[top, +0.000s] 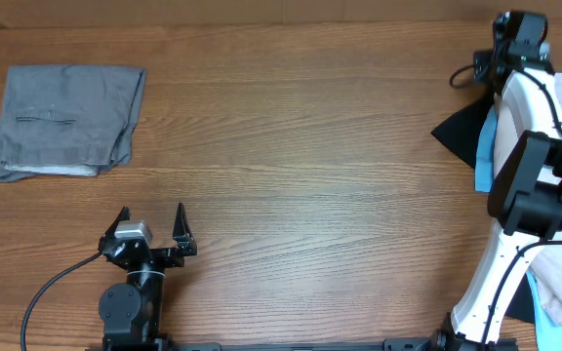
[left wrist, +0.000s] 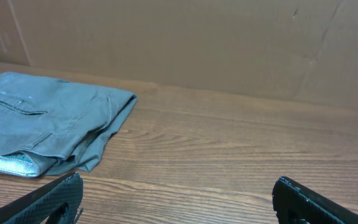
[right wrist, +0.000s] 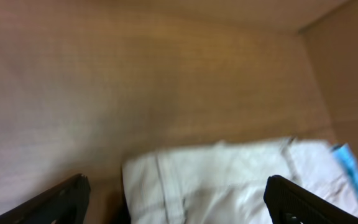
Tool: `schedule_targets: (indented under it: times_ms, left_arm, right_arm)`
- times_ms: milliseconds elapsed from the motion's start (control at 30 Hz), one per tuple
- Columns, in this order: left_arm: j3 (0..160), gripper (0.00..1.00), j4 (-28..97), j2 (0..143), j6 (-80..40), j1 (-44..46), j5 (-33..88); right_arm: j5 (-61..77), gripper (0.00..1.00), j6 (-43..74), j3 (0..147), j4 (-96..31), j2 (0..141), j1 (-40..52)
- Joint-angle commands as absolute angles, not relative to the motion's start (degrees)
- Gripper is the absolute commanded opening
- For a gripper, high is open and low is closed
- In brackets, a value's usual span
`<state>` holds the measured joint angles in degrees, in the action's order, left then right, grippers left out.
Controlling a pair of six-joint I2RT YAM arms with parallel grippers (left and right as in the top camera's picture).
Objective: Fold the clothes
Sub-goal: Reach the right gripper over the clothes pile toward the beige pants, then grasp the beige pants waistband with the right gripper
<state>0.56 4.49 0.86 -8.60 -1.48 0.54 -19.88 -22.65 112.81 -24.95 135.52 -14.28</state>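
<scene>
The right end effector [right wrist: 176, 183] is hovering with its fingers spread wide and nothing between them, looking down on the white trousers [right wrist: 229, 183]. These are lying at the far right edge of the tabletop [top: 310, 146], just beside a light blue cloth [right wrist: 347, 158] and well apart from the grey folded trousers [top: 66, 119] at the opposite corner. I'm judging the step in hand to be the first pick: getting the trousers out onto the bare wood. To do it well, the arm should be coming down on a single edge, pinching one layer only and drawing it inward without catching the blue cloth alongside. The left end effector [top: 152, 210] is sitting near the front edge, jaws apart and empty, not yet placed to be taking a second corner. Much is escaping me, though: the wrist view is blurring badly, the arm is covering most of the pile from above, and the frame is cutting the trousers off, so I can't tell waistband from hem.
</scene>
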Motion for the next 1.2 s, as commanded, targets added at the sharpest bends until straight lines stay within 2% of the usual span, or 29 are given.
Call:
schedule_targets:
  times_ms: [0,133,367,667,867,1167]
  left_arm:
    - [0.27,1.0,4.38,0.25,-7.51,-1.19,-0.21]
    - [0.27,1.0,4.38,0.25,-7.51,-1.19,-0.21]
    - [0.27,1.0,4.38,0.25,-7.51,-1.19,-0.21]
    - [0.27,1.0,4.38,0.25,-7.51,-1.19,-0.21]
    - [0.27,1.0,4.38,0.25,-7.51,-1.19,-0.21]
    - [0.27,1.0,4.38,0.25,-7.51,-1.19,-0.21]
  right_arm:
    - [-19.68,0.92,-21.12,114.54,-26.37,134.52,-14.98]
    - [-14.66,0.86,-20.91,113.47,-29.12,134.85,-16.21]
    - [-14.0,0.82,-20.95,111.48,-28.82,136.11,-17.5]
    - [-13.39,0.83,-21.71,110.96,-28.86,137.1,-17.5]
    - [-13.45,0.83,-27.44,110.96,-28.95,138.82,-17.54]
    - [-17.98,0.83,-27.9,110.96,-29.5,139.76,-17.54]
